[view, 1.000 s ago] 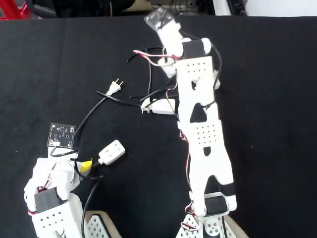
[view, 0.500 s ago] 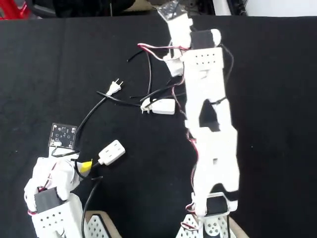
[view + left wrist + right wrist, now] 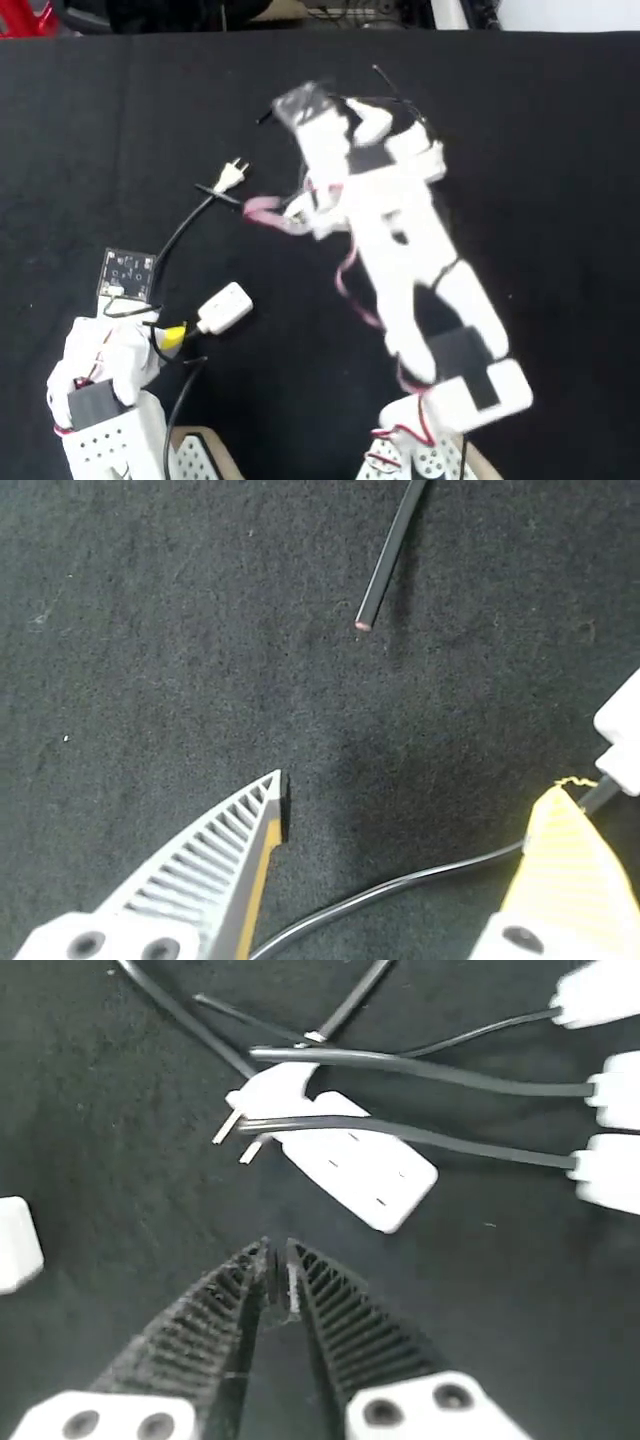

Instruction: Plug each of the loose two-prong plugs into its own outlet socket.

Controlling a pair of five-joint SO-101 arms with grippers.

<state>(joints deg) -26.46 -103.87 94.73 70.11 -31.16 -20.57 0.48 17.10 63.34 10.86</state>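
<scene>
A white outlet block with slots lies among black cables, and a white two-prong plug rests against it. My right gripper hovers just short of that block, shut with nothing in it. In the high view the right arm stretches over the table's middle, above this block. A second loose plug lies to the left. Another white outlet block sits beside my left gripper. My left gripper stands open over the cloth with a black cable crossing between its fingers.
A cut cable end lies ahead of the left gripper. Three more white plug bodies on cables lie beyond the middle block. A small dark circuit board is mounted on the left arm's wrist. Black cloth covers the table.
The right arm swung back from the table's far edge and leftward, coming over the middle outlet block and its cables. The left arm has stayed where it was.
</scene>
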